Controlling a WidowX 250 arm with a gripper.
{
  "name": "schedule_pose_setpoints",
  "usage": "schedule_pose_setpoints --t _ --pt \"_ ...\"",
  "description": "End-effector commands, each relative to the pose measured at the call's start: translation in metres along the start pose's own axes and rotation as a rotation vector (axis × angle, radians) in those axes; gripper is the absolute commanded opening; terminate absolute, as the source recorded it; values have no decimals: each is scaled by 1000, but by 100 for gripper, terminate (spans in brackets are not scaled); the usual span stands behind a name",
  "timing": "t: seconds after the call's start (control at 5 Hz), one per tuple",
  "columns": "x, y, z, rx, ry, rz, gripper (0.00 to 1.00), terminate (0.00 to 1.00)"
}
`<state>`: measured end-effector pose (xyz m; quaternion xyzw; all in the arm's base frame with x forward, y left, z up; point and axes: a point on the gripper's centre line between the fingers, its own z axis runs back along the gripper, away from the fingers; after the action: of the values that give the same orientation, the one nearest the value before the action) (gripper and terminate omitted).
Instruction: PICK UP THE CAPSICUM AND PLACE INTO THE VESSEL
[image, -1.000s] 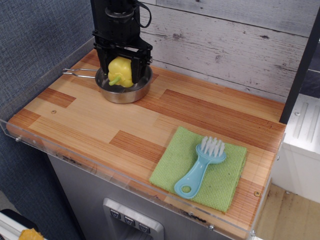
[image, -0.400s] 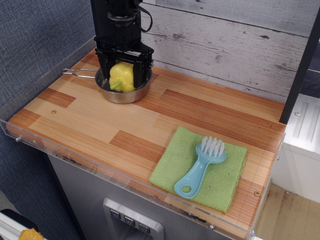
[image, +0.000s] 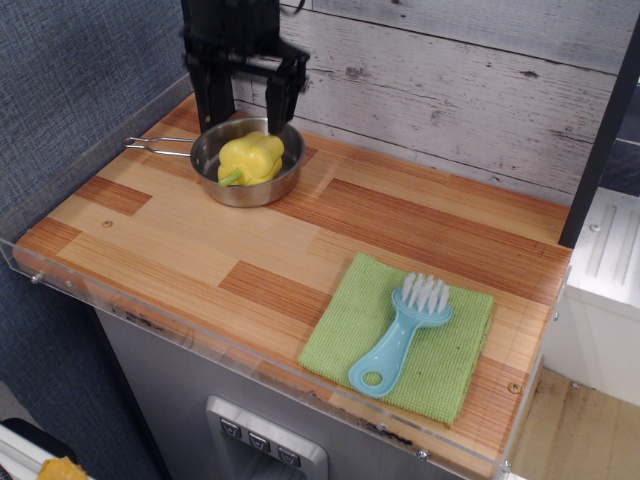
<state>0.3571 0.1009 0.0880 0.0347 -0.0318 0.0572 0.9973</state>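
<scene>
The single view looks down at an angle on a wooden desk (image: 300, 250) with a clear plastic lip along its front and right edges.

The pan (image: 247, 160), round and shiny, stands at the far left corner of the desk, close to the grey plank wall. Its thin wire handle points left from the rim, toward the blue fabric wall.

The pepper (image: 250, 158) lies inside the pan, resting on the bottom, its glossy yellow lobes turned up and its short yellow-green stem pointing to the lower left, near the pan's front wall. Nothing touches the pepper but the pan.

The tool (image: 247, 100) hangs just above the far side of the pan, black, with its two fingers (image: 212, 100) spread wide apart and pointing down. They hold nothing; there is a clear gap between their tips and the pepper below. The left finger stands over the pan's back left rim, the right one over its back right rim.

Well away from the pan, toward the near right corner of the desk, a green cloth (image: 440, 350) lies flat. On the cloth rests a light blue brush (image: 400, 335) with white bristles, its bristle end pointing away from the front edge and its looped handle end toward it.
</scene>
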Motion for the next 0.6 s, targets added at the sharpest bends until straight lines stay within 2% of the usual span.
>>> schedule_pose_setpoints --t 0.0,0.2,0.4 --pt "-15 -45 86 -19 -199 -27 100 0" --pt "-32 -60 93 -49 -185 3 100 0" --pt "-46 -70 89 -57 -156 -6 100 0"
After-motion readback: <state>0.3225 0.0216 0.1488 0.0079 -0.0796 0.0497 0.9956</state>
